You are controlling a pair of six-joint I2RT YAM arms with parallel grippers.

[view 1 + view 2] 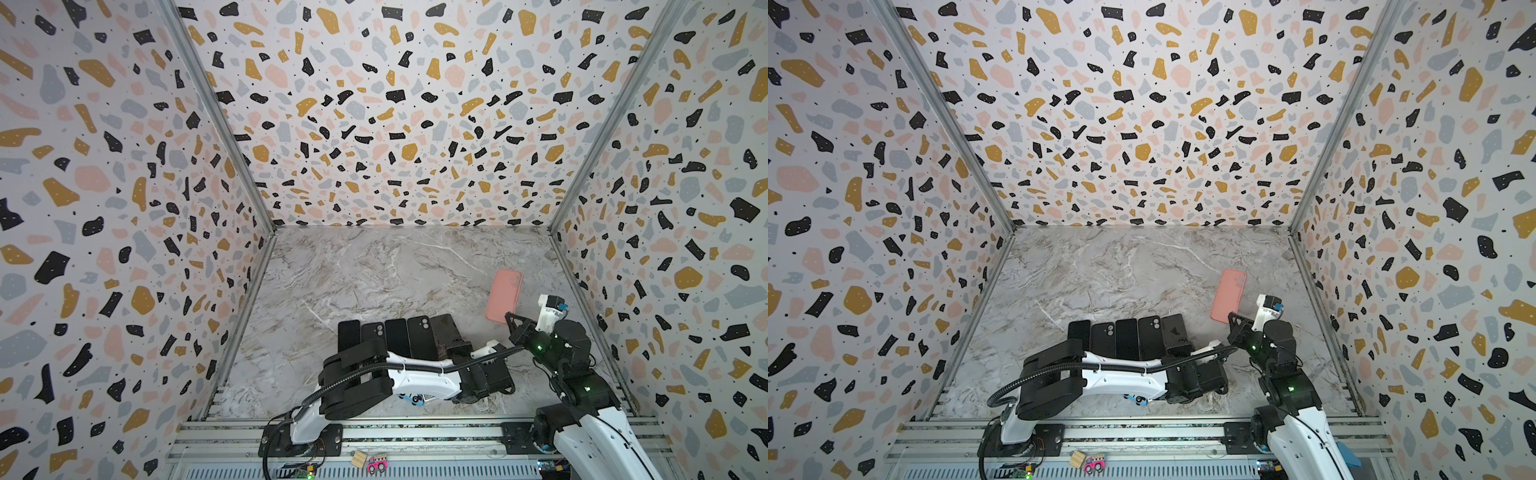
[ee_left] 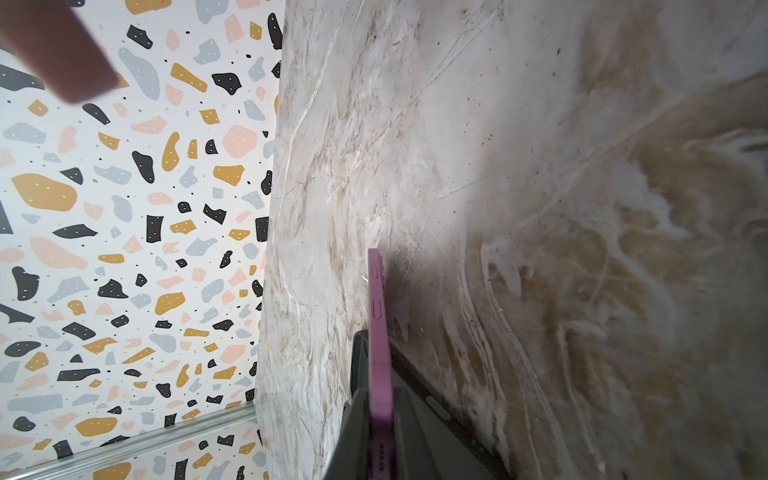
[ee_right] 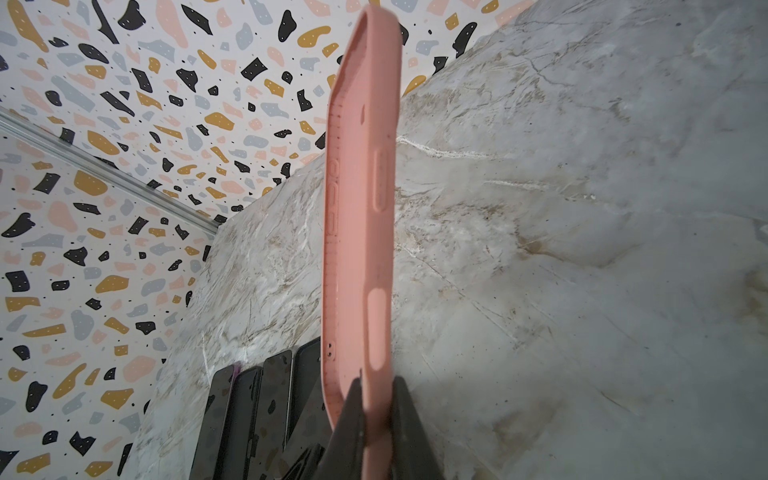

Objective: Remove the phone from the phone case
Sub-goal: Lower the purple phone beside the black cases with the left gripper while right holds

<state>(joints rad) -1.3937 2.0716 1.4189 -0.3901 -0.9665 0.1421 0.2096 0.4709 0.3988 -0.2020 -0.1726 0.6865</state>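
A salmon-pink phone case (image 1: 504, 295) (image 1: 1227, 295) is held empty above the right side of the table, with my right gripper (image 1: 513, 319) (image 3: 376, 415) shut on its near end. In the right wrist view the case (image 3: 361, 208) stands edge-on between the dark fingers. The phone (image 2: 378, 316) has a purple-pink edge and is held tilted just above the table at the right end of a row (image 1: 445, 332). My left gripper (image 1: 457, 347) (image 2: 380, 399) reaches across and is shut on the phone's near edge, low at the table.
Several other dark phones (image 1: 390, 336) (image 3: 257, 407) lie side by side left of the held phone. Patterned walls (image 1: 124, 249) close in the marble table (image 1: 374, 270) on three sides. A wooden block and a pink toy car (image 1: 376, 463) sit on the front rail.
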